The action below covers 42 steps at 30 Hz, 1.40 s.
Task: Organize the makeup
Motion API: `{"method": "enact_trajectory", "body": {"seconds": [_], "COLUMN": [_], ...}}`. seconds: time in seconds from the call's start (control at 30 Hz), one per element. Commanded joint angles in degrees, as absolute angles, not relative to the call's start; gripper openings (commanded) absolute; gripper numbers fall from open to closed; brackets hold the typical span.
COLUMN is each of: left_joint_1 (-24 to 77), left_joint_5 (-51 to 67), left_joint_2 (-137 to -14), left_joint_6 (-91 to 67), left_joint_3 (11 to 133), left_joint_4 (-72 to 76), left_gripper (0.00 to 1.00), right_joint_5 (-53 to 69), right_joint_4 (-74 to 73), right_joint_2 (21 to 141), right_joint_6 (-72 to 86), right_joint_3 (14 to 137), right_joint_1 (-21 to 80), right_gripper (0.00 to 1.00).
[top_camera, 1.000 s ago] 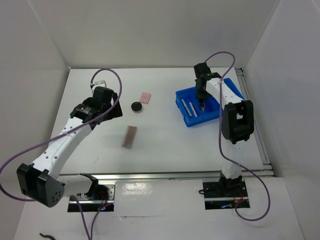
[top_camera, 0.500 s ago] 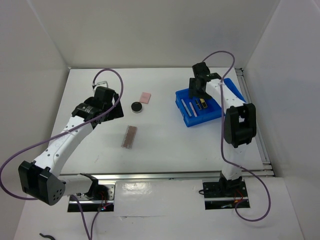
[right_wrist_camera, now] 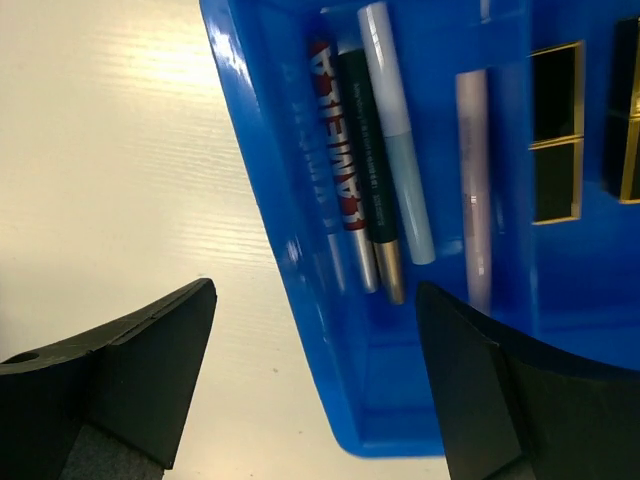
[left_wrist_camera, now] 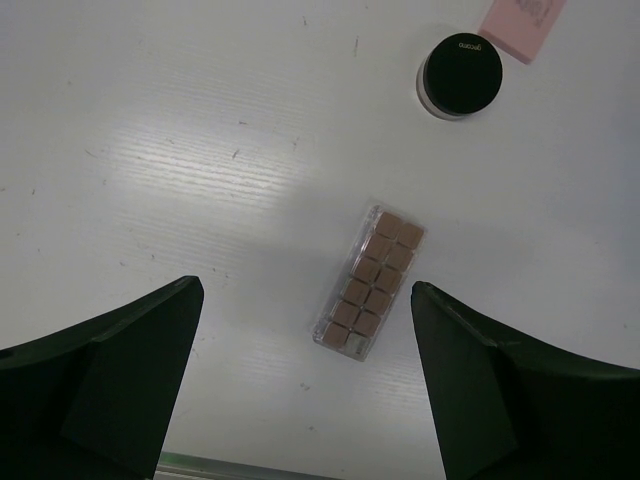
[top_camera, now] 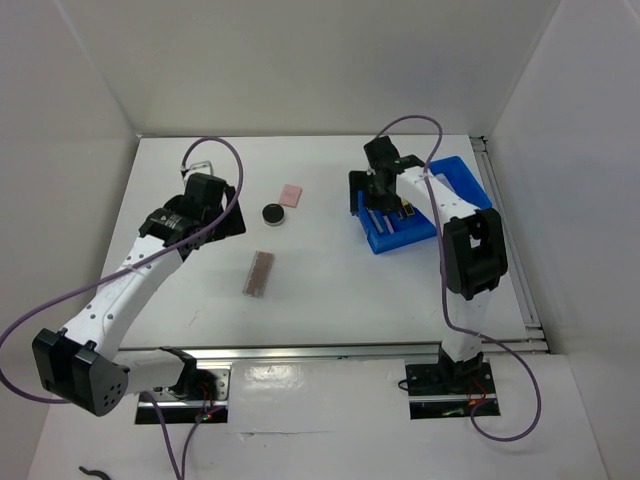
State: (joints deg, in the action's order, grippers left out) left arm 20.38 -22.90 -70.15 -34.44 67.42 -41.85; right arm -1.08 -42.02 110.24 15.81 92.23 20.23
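The brownish-pink palette (top_camera: 259, 273) lies flat on the table, below and between my left gripper's fingers in the wrist view (left_wrist_camera: 369, 282). That left gripper (left_wrist_camera: 305, 288) hangs open and empty above it. Farther off are the round black compact (top_camera: 271, 213) and the pink square pad (top_camera: 291, 194). My right gripper (right_wrist_camera: 315, 288) is open and empty, straddling the left wall of the blue tray (right_wrist_camera: 270, 150). Inside the tray lie thin pencils (right_wrist_camera: 375, 150), a pale tube (right_wrist_camera: 473, 190) and a black-and-gold palette (right_wrist_camera: 556, 130).
The blue tray (top_camera: 385, 243) sits at the right rear of the white table, near the right wall. White enclosure walls stand on three sides. A metal rail with both arm bases runs along the near edge.
My right gripper has opened, leaving the black-and-gold palette in the tray, and has moved left to the tray's left edge. The left arm has barely moved.
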Motion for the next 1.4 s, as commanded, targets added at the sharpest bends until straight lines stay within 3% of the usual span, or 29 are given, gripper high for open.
{"method": "enact_trajectory", "body": {"seconds": [0.0, 0.33, 0.67, 0.77, 1.0, 1.23, 1.37], "left_joint_1": [20.13, 20.13, 20.13, 20.13, 20.13, 20.13, 23.37], "left_joint_5": [-24.95, -26.01, -26.54, -26.54, -19.87, -16.26, -18.10], "left_joint_2": [-67.51, -67.50, -67.50, -68.81, -75.92, -96.66, -98.09], "left_joint_6": [-33.31, -33.31, -32.78, -32.78, -32.51, -30.59, -30.06], "left_joint_3": [68.91, 68.91, 68.91, 69.52, 76.36, 90.17, 83.45], "left_joint_4": [-41.31, -41.31, -41.31, -40.26, -39.63, -49.46, -49.49], "left_gripper": [1.00, 1.00, 1.00, 1.00, 0.97, 1.00, 1.00], "right_joint_5": [1.14, 7.48, 10.46, 5.90, -4.47, -6.15, -6.68], "right_joint_4": [-41.57, -43.07, -45.79, -47.64, -48.16, -46.32, -46.32], "right_joint_2": [112.85, 119.79, 128.94, 129.81, 118.14, 107.59, 104.60], "right_joint_6": [16.61, 19.07, 21.80, 22.32, 22.32, 22.32, 22.32], "right_joint_3": [93.95, 103.96, 118.56, 121.11, 119.01, 110.05, 105.75], "right_joint_1": [22.14, 32.69, 39.54, 40.08, 35.70, 30.24, 28.83], "right_gripper": [0.88, 0.66, 0.66, 0.69, 0.73, 0.77, 0.80]}}
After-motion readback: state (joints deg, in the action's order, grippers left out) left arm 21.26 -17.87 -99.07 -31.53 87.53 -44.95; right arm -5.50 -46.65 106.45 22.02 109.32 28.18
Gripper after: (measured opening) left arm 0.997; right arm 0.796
